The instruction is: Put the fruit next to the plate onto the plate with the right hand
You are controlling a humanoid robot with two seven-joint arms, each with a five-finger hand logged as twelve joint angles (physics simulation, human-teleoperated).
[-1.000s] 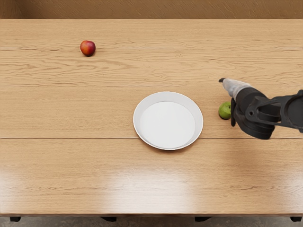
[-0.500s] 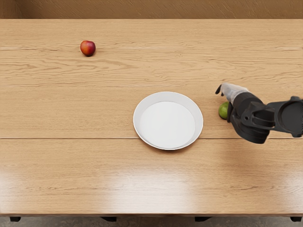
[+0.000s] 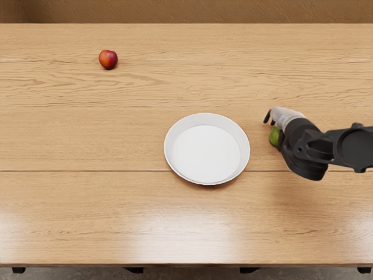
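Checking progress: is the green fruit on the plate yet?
Off. The green fruit lies right of the white plate, partly hidden by the right hand.

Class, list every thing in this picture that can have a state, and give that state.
plate: empty, flat on the table.
green fruit: on the table just right of the plate, partly hidden by the right hand.
red fruit: on the table, far back left, untouched.
right hand: at the green fruit; grip unclear.

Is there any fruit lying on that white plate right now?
No: the green fruit sits on the table beside the plate, at the right hand, and the red fruit lies far off.
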